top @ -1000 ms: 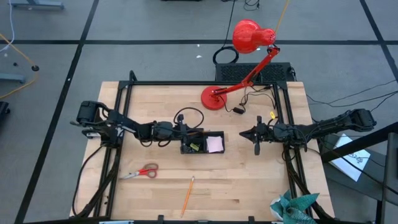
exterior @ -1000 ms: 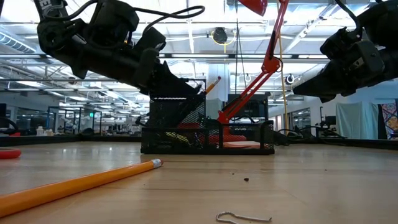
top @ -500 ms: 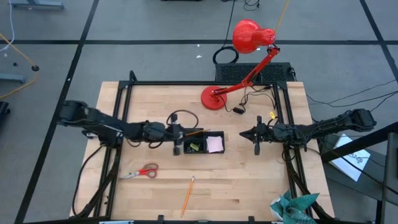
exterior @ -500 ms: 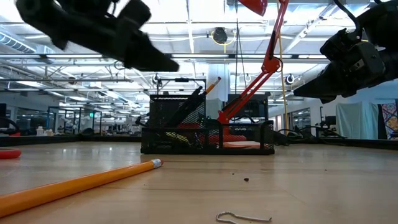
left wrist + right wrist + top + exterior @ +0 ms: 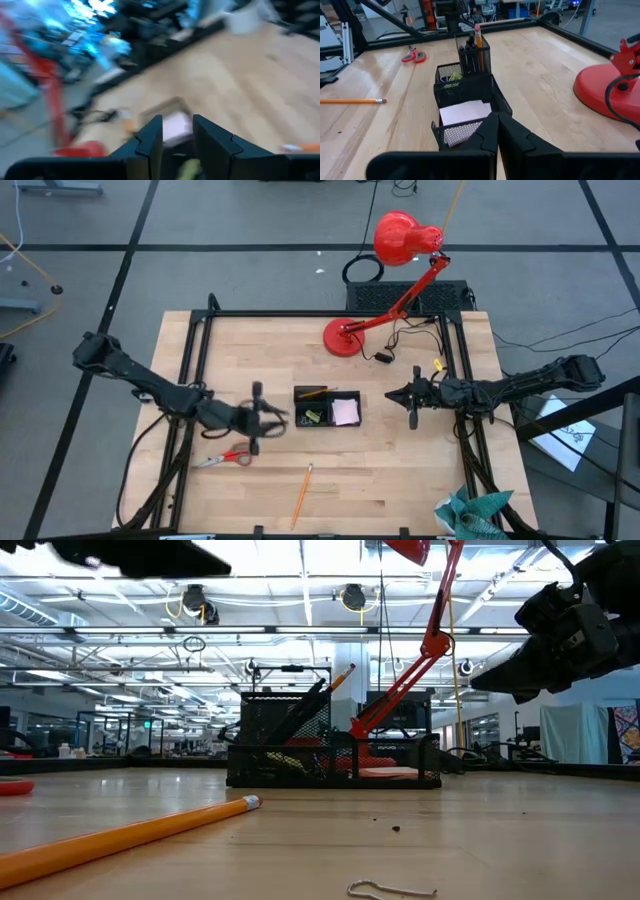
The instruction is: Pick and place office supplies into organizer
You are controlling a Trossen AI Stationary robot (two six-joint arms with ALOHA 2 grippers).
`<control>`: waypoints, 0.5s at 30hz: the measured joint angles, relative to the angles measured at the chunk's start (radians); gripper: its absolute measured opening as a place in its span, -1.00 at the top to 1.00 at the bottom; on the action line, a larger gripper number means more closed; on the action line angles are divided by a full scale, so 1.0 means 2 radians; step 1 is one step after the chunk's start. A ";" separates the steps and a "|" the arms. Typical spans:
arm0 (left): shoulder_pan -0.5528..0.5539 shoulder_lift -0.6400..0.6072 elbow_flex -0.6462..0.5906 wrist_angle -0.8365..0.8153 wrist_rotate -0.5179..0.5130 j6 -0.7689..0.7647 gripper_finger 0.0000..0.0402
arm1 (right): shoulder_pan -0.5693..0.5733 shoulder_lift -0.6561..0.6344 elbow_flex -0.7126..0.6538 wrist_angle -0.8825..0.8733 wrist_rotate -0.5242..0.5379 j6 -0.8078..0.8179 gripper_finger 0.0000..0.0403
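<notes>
The black mesh organizer (image 5: 327, 408) stands mid-table. An orange pencil (image 5: 478, 37) and a dark pen lean in its tall cup, a yellow-green bit (image 5: 451, 78) lies in its middle compartment, and a pale pink pad (image 5: 346, 412) lies at its right end. Red-handled scissors (image 5: 228, 457) and a second orange pencil (image 5: 302, 495) lie flat on the wood nearer the front edge. My left gripper (image 5: 275, 420) hovers open, left of the organizer and above the scissors, with nothing between its fingers (image 5: 150, 137). My right gripper (image 5: 412, 395) waits shut, to the right of the organizer.
A red desk lamp (image 5: 343, 338) stands on its round base at the far edge, its cable trailing beside it. A bent paper clip (image 5: 390, 890) lies near the front edge. Black frame rails (image 5: 320, 313) border the table. Crumpled teal cloth (image 5: 470, 515) sits at the near right corner.
My left gripper has drawn back from the organizer toward the table's left and near edges and has risen, so that its fingers show at the top left of the low view. The pencil stays leaning in the organizer's cup.
</notes>
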 joint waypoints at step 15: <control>-0.021 -0.284 -0.126 -0.022 -0.077 -0.023 0.43 | 0.000 -0.009 0.000 0.069 -0.040 -0.042 0.99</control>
